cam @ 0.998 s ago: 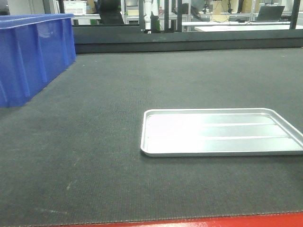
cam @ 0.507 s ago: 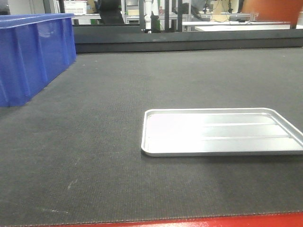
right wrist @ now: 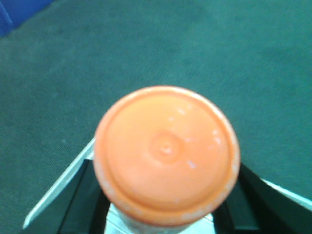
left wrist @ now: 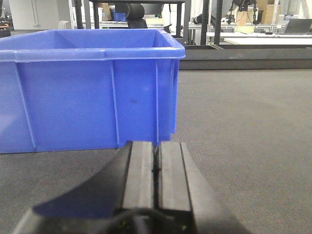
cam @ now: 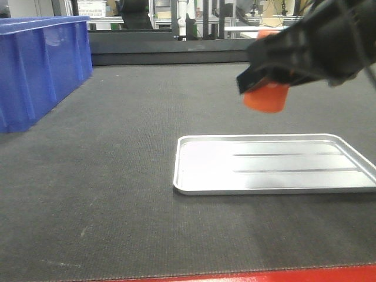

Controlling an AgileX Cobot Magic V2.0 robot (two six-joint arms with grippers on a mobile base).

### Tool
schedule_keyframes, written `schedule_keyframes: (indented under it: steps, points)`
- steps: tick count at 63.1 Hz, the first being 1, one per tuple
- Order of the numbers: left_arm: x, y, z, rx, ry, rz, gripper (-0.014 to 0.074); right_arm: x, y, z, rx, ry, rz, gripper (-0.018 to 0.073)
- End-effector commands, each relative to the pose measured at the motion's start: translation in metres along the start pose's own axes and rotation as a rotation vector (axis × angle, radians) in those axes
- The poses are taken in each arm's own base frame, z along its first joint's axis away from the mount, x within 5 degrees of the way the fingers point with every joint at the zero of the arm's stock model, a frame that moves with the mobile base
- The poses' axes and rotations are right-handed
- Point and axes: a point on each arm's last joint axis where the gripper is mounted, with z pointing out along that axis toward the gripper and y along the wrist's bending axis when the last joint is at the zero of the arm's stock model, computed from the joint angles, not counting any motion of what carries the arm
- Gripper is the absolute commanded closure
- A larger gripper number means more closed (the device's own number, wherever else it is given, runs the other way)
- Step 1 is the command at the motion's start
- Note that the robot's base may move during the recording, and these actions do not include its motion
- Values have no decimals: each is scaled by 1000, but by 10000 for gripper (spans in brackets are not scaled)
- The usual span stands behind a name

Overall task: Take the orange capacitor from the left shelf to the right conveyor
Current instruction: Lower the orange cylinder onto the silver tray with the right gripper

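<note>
The orange capacitor (cam: 266, 97) hangs in the air above the far edge of the silver tray (cam: 264, 171), over the dark right conveyor (cam: 117, 176). My right gripper (cam: 263, 81) is shut on the orange capacitor, reaching in from the upper right. In the right wrist view the capacitor's round end cap (right wrist: 166, 153) fills the space between the black fingers (right wrist: 80, 197), with the tray's rim below. My left gripper (left wrist: 157, 145) is shut on nothing, low over the belt (left wrist: 243, 126) in front of a blue bin (left wrist: 87, 87). The left shelf is out of view.
The blue plastic bin (cam: 35, 64) stands at the belt's back left. The conveyor's red front edge (cam: 235, 276) runs along the bottom. A dark raised border (cam: 176, 56) closes the belt's far side, with racks and desks behind.
My right arm has come into the front view from the upper right, carrying the orange capacitor down and left to above the tray. Tray and bin have not moved.
</note>
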Motion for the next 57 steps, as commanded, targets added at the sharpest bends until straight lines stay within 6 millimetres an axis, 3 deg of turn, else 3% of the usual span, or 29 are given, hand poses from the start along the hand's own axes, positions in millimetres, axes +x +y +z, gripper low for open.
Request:
schedule_keyframes:
  steps: [1,16,22,28,34,39,49,57]
  points:
    - [-10,0,0,5,-80,-6,701,-18,1,3,-25,-105,-9,510]
    - [-10,0,0,5,-80,-6,701,-4,-1,16,-8,-17,-18,505]
    - [-10,0,0,5,-80,-6,701,0,-2,21,-5,4,-17,438]
    - [-10,0,0,5,-80,-6,701,6,-3,27,-3,27,-15,272]
    - [-10,0,0,5,-80,-6,701,8,-3,30,-6,32,-15,33]
    - [-10,0,0,5,-80,-6,701,8,-3,30,-7,28,-15,-76]
    - [-10,0,0,5,-80,-6,701,1,-2,29,-10,7,-16,-64]
    - [-10,0,0,5,-80,-6,701,-19,1,22,-11,-37,-22,-64]
